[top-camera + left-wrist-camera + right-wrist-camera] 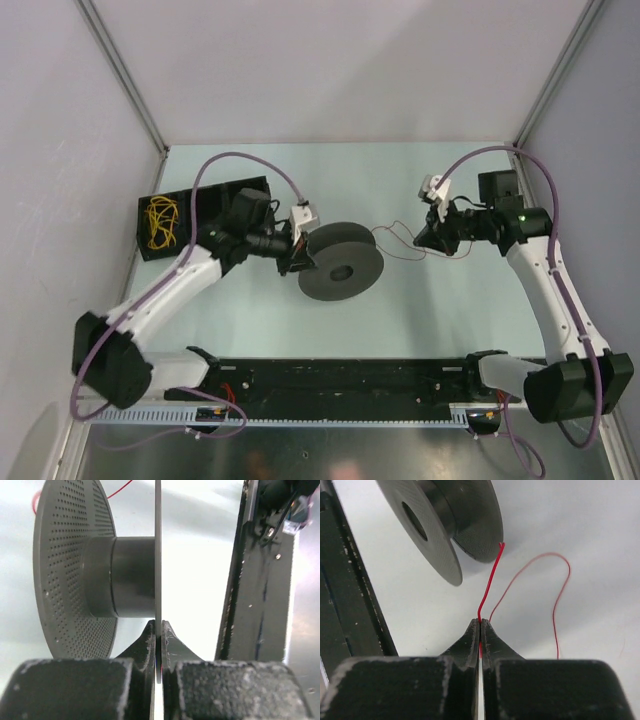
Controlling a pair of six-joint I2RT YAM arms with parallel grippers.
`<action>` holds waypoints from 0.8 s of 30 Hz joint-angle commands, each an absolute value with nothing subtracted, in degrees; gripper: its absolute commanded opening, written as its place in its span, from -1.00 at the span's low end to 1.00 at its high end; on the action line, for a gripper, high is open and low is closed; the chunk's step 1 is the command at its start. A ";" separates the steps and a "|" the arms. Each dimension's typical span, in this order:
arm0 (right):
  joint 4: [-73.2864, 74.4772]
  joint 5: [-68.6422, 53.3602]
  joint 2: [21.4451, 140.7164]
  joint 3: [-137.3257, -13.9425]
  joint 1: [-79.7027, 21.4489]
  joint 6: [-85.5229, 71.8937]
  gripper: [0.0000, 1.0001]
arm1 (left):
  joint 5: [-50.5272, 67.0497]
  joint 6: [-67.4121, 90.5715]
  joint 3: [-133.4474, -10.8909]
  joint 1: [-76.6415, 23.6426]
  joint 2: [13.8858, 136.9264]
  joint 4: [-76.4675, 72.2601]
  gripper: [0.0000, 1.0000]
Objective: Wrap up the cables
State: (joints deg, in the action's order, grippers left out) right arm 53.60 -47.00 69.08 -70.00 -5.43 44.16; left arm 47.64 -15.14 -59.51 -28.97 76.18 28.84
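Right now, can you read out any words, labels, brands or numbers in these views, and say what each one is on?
No readable text in any view.
The spool: plain dark flanges with small perforations, no label.
The cable: bare red wire, no tag.
The black tray and the white block on the left wrist: any marking is too small to tell.

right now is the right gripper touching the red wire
Touching: the right wrist view shows the right gripper shut on the red wire, which runs on up to the spool.
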 commanded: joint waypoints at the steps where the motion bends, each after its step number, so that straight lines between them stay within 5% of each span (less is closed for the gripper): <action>1: 50.75 -47.72 64.87 -71.37 -11.66 44.38 -1.00 | 36.74 -28.74 -54.57 -32.96 67.37 26.48 -1.00; 24: 52.04 -42.27 66.99 -71.37 -30.97 52.72 -1.00 | 42.04 -33.96 -56.09 -41.58 67.41 26.88 -0.94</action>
